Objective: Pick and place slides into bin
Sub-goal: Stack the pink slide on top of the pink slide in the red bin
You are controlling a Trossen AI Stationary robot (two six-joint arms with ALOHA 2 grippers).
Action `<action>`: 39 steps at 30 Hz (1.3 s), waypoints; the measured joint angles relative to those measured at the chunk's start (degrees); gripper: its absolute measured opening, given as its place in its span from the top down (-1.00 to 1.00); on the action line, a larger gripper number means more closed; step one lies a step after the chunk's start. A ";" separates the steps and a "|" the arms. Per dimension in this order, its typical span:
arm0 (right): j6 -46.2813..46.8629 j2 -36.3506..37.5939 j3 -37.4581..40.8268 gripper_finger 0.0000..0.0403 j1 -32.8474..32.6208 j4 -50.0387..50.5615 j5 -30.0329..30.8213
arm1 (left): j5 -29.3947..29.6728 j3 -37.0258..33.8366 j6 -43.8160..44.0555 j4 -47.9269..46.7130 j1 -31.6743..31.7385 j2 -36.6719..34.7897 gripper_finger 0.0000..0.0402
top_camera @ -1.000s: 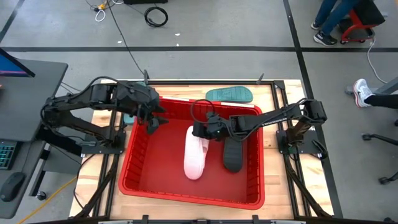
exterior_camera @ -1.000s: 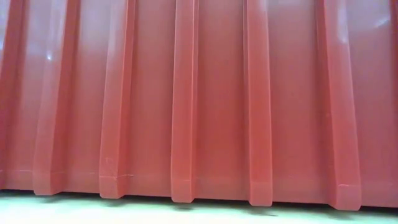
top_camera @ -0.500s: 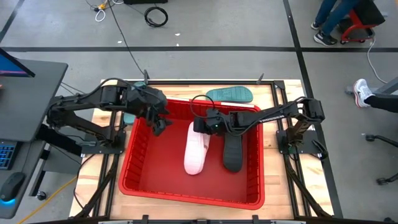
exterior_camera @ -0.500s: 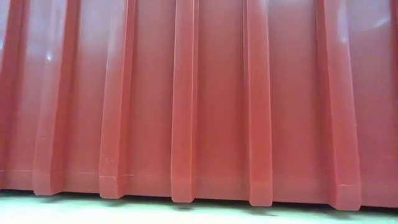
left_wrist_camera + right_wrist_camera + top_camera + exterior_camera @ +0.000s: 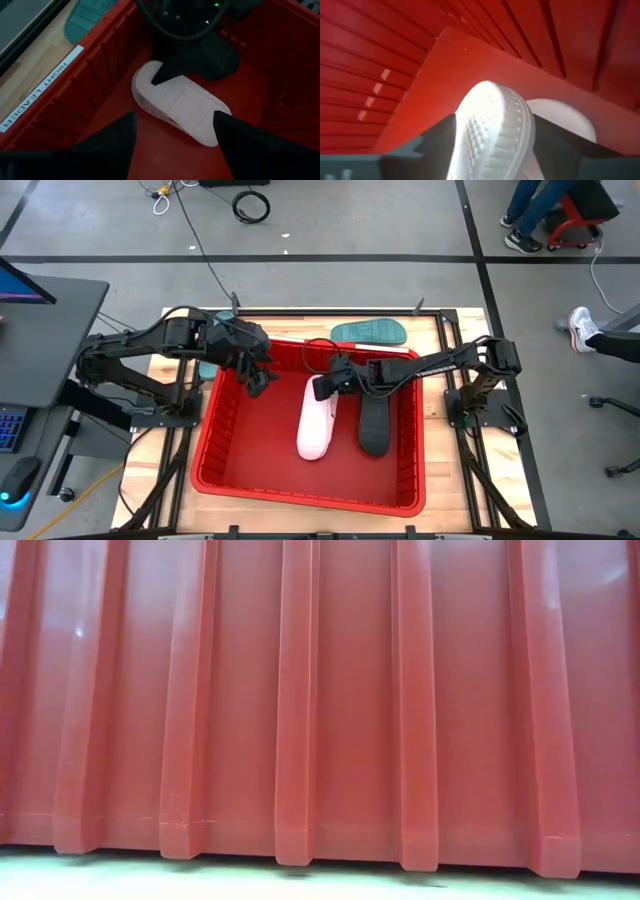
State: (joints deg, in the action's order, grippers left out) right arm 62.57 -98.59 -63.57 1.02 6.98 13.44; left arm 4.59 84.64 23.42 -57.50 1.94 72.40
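Slides: the white slide (image 5: 316,423) and the black slide (image 5: 373,423) lie side by side on the floor of the red bin (image 5: 225,430); the teal slide (image 5: 369,332) rests on the table at 12 o'clock of the bin, outside it. Right gripper (image 5: 322,387) sits at the 12 o'clock end of the white slide, fingers spread either side of its edge and no longer clamped. Left gripper (image 5: 255,379) hovers at the bin's 10 o'clock corner, fingers wide, holding nothing.
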 joint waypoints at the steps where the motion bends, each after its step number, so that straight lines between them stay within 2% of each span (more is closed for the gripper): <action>1: -1.45 0.00 0.00 -0.28 0.08 0.04 0.06 | 0.20 0.00 0.01 -0.10 0.00 0.00 -0.33; 6: -8.41 0.02 -0.14 -0.60 0.11 2.05 -1.98 | 0.70 0.00 0.02 -0.17 0.02 0.00 -0.33; 12: -18.20 0.18 -5.66 -0.84 0.11 14.63 -1.83 | 0.73 0.00 0.00 -0.17 0.02 0.00 -0.33; 20: -23.26 0.18 -13.40 -0.90 0.58 26.01 -2.25 | 1.78 0.00 0.00 -0.17 0.02 0.00 -0.33; 25: -30.56 0.24 -18.54 -0.89 -0.43 32.23 -3.42 | 1.78 0.00 -0.02 -0.19 0.02 0.00 -0.33; 32: -50.26 0.05 -17.54 -0.88 -6.93 28.41 -6.15 | 3.09 0.00 -0.97 -0.29 0.02 0.00 -0.28; 36: -55.78 -0.11 -12.10 -0.89 -8.67 22.60 -7.97 | 3.11 0.00 -3.74 -0.30 0.02 -0.02 -0.23; 39: -55.72 -0.11 -7.68 -0.88 -8.35 18.93 -5.83 | 3.10 0.00 -4.57 -0.27 0.02 -0.02 -0.21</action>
State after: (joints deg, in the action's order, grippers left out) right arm 6.85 -98.70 -71.26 -7.33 25.91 7.61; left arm 7.69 84.64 18.85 -57.78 1.96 72.38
